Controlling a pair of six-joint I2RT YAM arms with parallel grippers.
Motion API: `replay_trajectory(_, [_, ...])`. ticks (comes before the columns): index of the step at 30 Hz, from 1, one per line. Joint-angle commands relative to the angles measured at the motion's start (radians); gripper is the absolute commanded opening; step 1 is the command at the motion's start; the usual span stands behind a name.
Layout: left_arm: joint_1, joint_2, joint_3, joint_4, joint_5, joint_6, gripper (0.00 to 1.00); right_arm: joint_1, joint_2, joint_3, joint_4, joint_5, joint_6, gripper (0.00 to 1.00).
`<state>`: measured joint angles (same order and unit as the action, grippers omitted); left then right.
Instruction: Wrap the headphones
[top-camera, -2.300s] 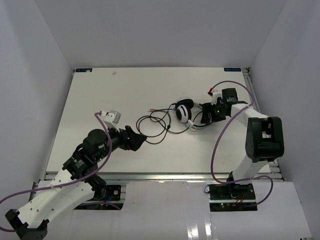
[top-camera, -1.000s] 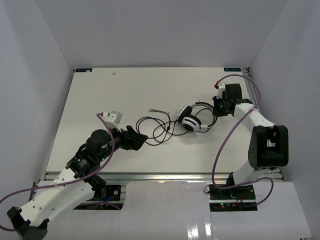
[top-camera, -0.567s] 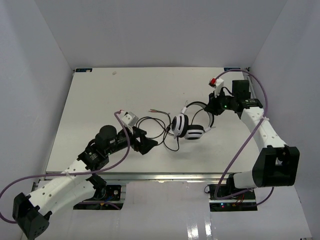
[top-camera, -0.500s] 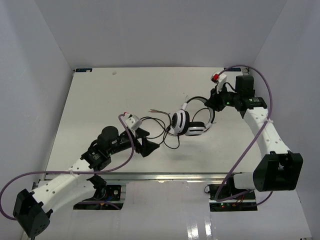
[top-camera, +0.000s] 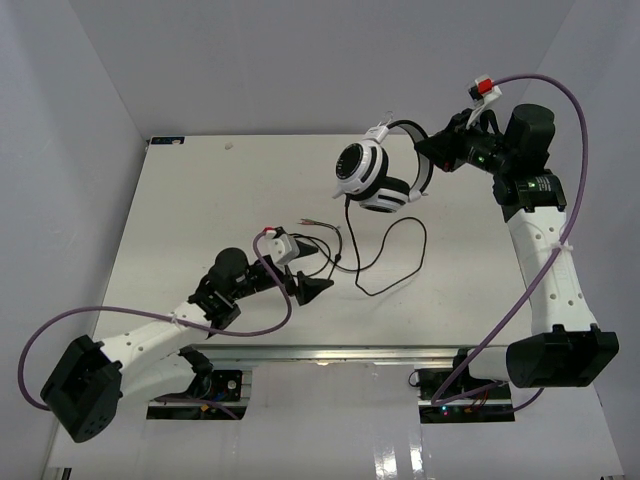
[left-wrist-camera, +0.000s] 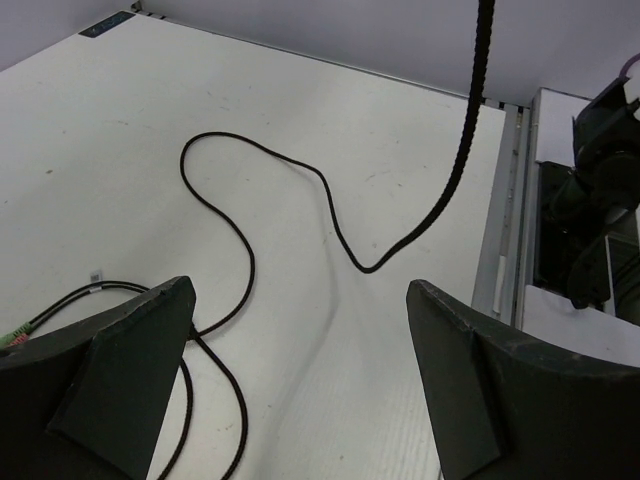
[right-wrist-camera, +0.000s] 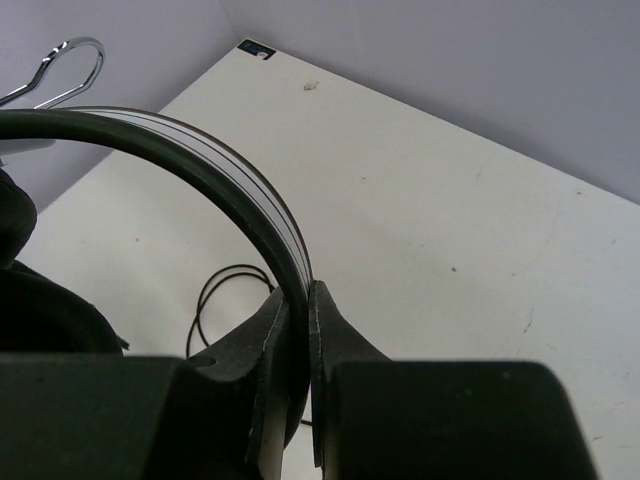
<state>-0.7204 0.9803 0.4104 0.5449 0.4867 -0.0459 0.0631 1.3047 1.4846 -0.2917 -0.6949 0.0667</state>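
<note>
Pale walls close in a white table (top-camera: 190, 190) on three sides. Above its far right part the headphones (top-camera: 372, 178) hang in the air, clear of the surface. The two round cups sit close together, with white shells ringed in black padding. The headband (top-camera: 418, 160) arches off to the right, and up close it is a black strip with thin white lines along it (right-wrist-camera: 230, 190).

The thin dark cable (top-camera: 400, 250) drops from the cups to the table, bends into a wide loop and trails left in loose curls. It ends in small coloured plugs (top-camera: 305, 220), which lie flat.

The right tool (top-camera: 440, 152) is closed on the headband, with both fingers pinching the strip from either side (right-wrist-camera: 298, 300), and it alone carries the headphones.

The left tool (top-camera: 312, 288) sits well above the near middle of the table with its fingers spread wide. It grips nothing, and the cable's curls lie on the table below and ahead of it (left-wrist-camera: 250, 260).
</note>
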Motion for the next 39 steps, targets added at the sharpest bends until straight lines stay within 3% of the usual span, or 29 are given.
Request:
replay_trajectory(1, [-0.004,0.122,0.122,0.117,-0.008,0.076,0.98,-0.016,-0.007,0.014,0.122,-0.043,0.211,0.08])
replay_trajectory(10, [-0.066,0.231,0.089,0.321,0.045,-0.051,0.98,-0.050,-0.005,0.030,0.125,-0.046,0.280,0.08])
replay_trajectory(16, [-0.105,0.243,0.001,0.357,-0.046,-0.038,0.98,-0.053,0.016,0.047,0.133,-0.086,0.339,0.08])
replay_trajectory(25, [-0.106,0.516,0.097,0.496,-0.059,-0.030,0.97,-0.085,-0.009,0.038,0.140,-0.152,0.402,0.08])
replay_trajectory(32, [-0.122,0.591,0.122,0.600,-0.022,-0.085,0.96,-0.095,-0.018,0.003,0.151,-0.180,0.434,0.08])
replay_trajectory(37, [-0.131,0.655,0.142,0.647,-0.002,-0.128,0.86,-0.098,-0.016,-0.022,0.177,-0.187,0.463,0.08])
replay_trajectory(39, [-0.134,0.682,0.166,0.653,0.008,-0.146,0.76,-0.100,-0.018,-0.030,0.181,-0.191,0.468,0.08])
